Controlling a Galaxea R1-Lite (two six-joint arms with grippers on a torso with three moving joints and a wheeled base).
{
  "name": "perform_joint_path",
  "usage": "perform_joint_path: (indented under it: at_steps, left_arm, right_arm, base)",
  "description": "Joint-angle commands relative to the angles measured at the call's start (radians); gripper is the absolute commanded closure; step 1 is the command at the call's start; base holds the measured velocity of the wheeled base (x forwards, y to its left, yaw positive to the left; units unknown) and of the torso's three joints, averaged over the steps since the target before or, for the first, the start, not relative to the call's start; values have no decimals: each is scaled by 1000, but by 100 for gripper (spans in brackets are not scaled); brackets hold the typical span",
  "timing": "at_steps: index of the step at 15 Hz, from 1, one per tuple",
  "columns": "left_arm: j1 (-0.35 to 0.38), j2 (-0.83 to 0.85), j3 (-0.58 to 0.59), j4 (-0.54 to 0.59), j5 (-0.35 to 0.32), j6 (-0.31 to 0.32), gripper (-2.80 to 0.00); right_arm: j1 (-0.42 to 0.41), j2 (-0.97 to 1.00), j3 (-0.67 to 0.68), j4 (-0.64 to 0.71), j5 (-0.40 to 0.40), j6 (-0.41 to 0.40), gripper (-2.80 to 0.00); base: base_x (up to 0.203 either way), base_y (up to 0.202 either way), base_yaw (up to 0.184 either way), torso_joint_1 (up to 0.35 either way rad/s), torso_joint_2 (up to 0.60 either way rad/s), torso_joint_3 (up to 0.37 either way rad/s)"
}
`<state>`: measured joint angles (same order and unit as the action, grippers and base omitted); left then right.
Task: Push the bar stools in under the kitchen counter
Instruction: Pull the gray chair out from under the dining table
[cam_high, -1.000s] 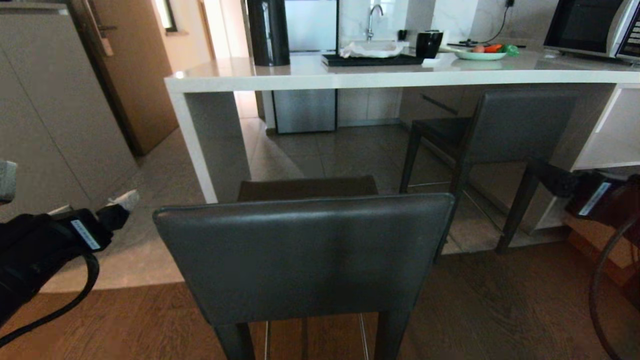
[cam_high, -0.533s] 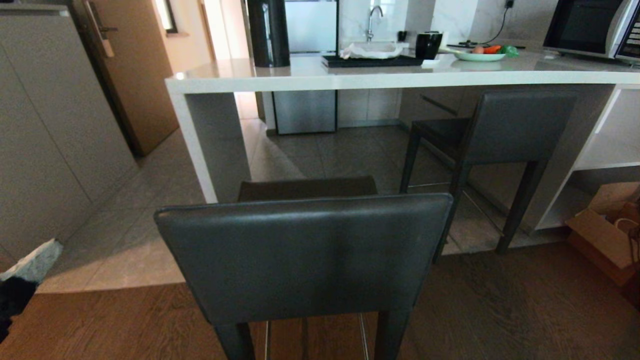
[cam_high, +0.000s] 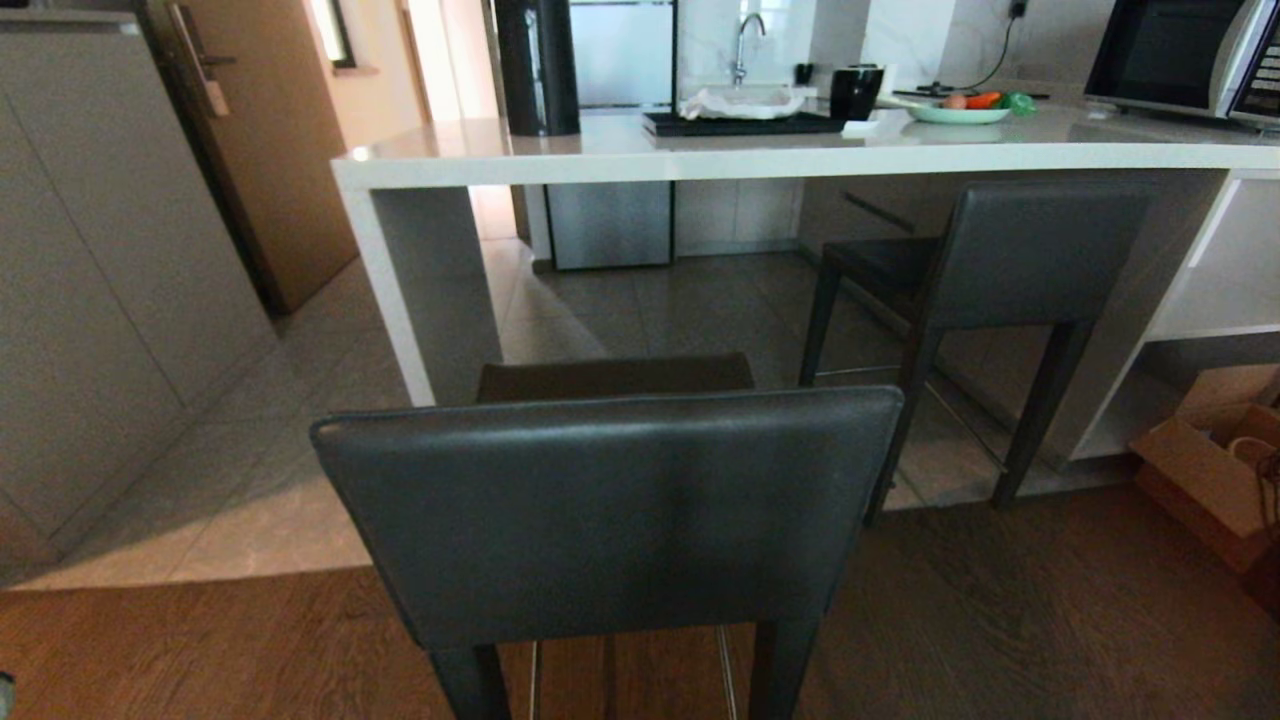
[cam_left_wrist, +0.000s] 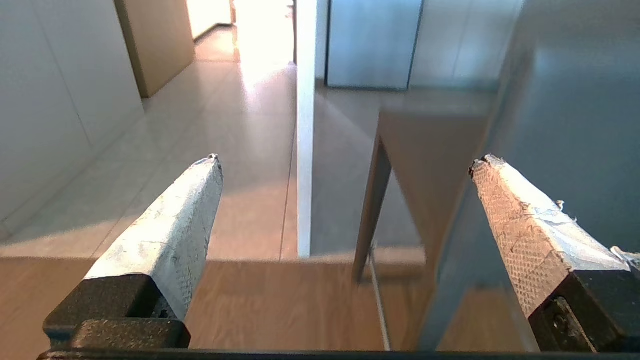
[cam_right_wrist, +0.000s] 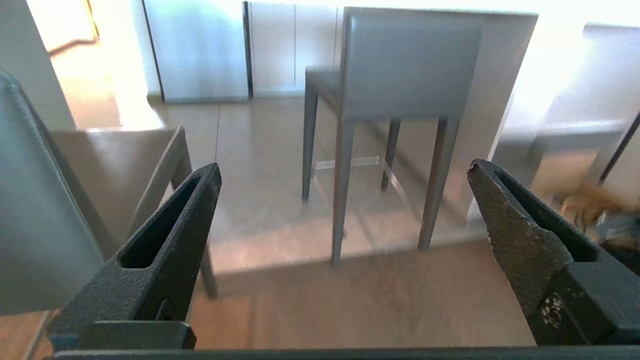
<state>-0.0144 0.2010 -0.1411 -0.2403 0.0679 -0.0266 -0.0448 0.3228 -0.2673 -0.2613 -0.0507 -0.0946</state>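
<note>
Kitchen counter is running across the head view, pale glossy slab, white side panel at its left end, open shelves at the right. Near stool is sitting on the wood floor well out from the counter, its backrest filling the foreground, seat pointing at the counter. Far stool is standing on the tile with its seat under the slab and its backrest about level with the counter's near edge. Left gripper is hanging beside the near stool with fingers spread wide, gripping nothing. Right gripper is likewise gaping wide and empty, facing the far stool. Microwave, plate and black tray are sitting on the slab. No legible writing or labels.
</note>
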Motion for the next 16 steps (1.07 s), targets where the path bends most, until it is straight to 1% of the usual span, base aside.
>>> perform_joint_path:
  at_steps: [1, 2, 4, 6, 7, 8, 9, 10, 11, 13, 14, 15, 16]
  left_arm:
    - [13, -148, 41, 67, -18, 12, -280]
    - [14, -186, 74, 116, -36, 19, -280]
    - [14, -196, 140, 156, -72, 24, -280]
    - [14, -195, 141, 190, -115, 20, -280]
    - [14, -196, 140, 194, -115, 20, -280]
    - [14, -196, 140, 193, -115, 20, -280]
    - [13, -196, 141, 190, -115, 21, -280]
    - [14, -196, 141, 188, -119, 25, -280]
    - [14, -196, 141, 187, -132, 29, -280]
    - [14, -196, 141, 184, -138, 30, -280]
    - [13, -196, 141, 184, -134, 30, -280]
    - [13, -196, 141, 182, -132, 31, -280]
    - [13, -196, 141, 180, -134, 42, -280]
  right_arm:
    - [-10, -50, 89, -45, 8, -28, -280]
    - [-10, -50, 141, -73, 14, -36, -280]
    - [-10, -50, 250, -176, 41, -59, -280]
    - [-7, -56, 268, -196, 85, -72, -280]
    - [3, -79, 261, -186, 119, -74, -280]
    - [17, -88, 225, -155, 137, -71, -280]
    - [39, -93, 153, -81, 143, -59, -280]
    - [57, -107, 87, 35, 153, -49, -280]
    - [63, -141, 56, 110, 174, -51, -280]
    - [53, -260, 59, 207, 197, -61, -280]
    - [50, -309, 67, 262, 183, -62, -280]
    - [47, -329, 88, 287, 141, -62, -280]
    - [46, -326, 142, 289, 121, -68, -280]
  base:
    - [0, 0, 0, 0, 0, 0]
    - [0, 0, 0, 0, 0, 0]
    - [0, 0, 0, 0, 0, 0]
    - [0, 0, 0, 0, 0, 0]
    - [0, 0, 0, 0, 0, 0]
    - [0, 0, 0, 0, 0, 0]
    - [0, 0, 0, 0, 0, 0]
    - [0, 0, 0, 0, 0, 0]
    - [0, 0, 0, 0, 0, 0]
    - [0, 0, 0, 0, 0, 0]
    - [0, 0, 0, 0, 0, 0]
    - [0, 0, 0, 0, 0, 0]
    - [0, 0, 0, 0, 0, 0]
